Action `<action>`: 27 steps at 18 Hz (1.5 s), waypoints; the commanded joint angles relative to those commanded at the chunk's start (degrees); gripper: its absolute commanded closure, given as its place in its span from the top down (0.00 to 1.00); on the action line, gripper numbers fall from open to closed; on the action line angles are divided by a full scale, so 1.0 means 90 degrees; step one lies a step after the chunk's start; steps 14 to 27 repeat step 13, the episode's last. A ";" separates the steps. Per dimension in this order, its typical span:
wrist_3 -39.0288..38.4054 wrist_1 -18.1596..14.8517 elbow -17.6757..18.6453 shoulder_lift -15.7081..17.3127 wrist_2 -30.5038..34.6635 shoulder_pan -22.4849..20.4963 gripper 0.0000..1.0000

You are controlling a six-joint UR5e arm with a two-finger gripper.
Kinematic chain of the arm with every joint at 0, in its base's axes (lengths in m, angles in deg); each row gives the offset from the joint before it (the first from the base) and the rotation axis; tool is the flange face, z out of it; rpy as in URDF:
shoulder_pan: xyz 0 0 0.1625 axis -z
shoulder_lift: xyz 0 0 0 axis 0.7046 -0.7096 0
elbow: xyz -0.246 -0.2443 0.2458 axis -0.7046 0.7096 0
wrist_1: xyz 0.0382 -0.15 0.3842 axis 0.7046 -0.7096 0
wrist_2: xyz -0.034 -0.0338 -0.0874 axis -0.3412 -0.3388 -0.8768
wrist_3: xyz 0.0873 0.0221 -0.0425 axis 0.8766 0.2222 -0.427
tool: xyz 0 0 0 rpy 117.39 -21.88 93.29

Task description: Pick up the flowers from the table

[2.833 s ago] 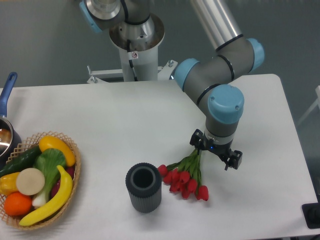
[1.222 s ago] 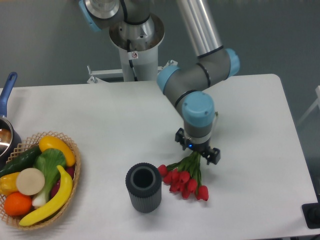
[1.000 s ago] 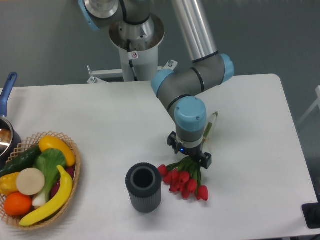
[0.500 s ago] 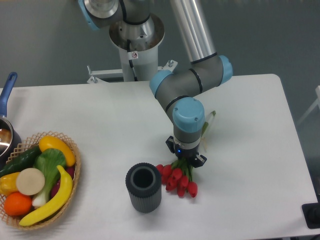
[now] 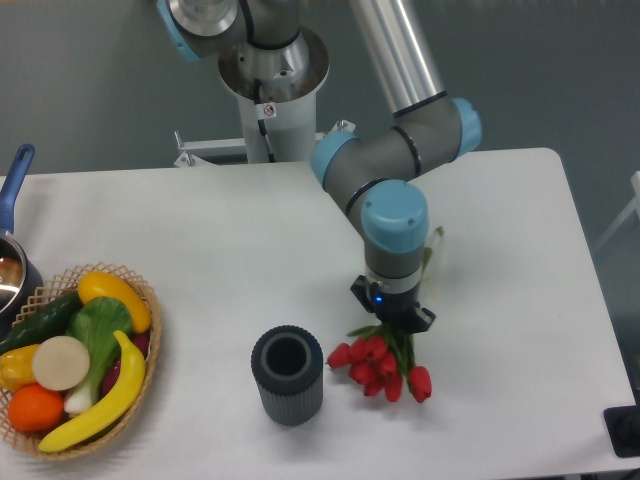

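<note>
The flowers (image 5: 382, 362), a bunch of red tulip buds with green stems, hang under my gripper (image 5: 393, 317) just right of the dark cup. The gripper is shut on the green stems and points down, with the buds spreading out below it and a stem end (image 5: 431, 248) sticking up behind the wrist. I cannot tell whether the buds still touch the white table (image 5: 250, 250) or hang just above it.
A ribbed dark grey cup (image 5: 288, 375) stands upright just left of the flowers. A wicker basket of fruit and vegetables (image 5: 75, 355) sits at the front left. A pot with a blue handle (image 5: 12, 220) is at the left edge. The robot base (image 5: 270, 90) stands behind the table.
The gripper moved left over the stems, closed on them, and has since shifted right, carrying the bunch with it; the buds now sit further right than half a second ago.
</note>
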 joint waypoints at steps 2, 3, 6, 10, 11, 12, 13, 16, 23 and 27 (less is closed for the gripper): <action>0.0019 0.0000 -0.0078 0.0010 -0.0009 -0.0068 0.00; 0.0020 0.0000 -0.0079 0.0030 -0.0010 -0.0117 0.00; 0.0020 -0.0029 -0.0185 0.0059 -0.0010 -0.0186 0.00; 0.0224 -0.0585 -0.0488 0.0050 0.0000 -0.0401 0.00; 0.0302 -0.0625 -0.0566 0.0020 0.0000 -0.0401 0.00; 0.0312 -0.0644 -0.0625 0.0001 0.0000 -0.0410 0.00; 0.0322 -0.0683 -0.0674 0.0000 0.0000 -0.0411 0.00; 0.0322 -0.0683 -0.0674 0.0000 0.0000 -0.0411 0.00; 0.0322 -0.0683 -0.0674 0.0000 0.0000 -0.0411 0.00; 0.0322 -0.0683 -0.0674 0.0000 0.0000 -0.0411 0.00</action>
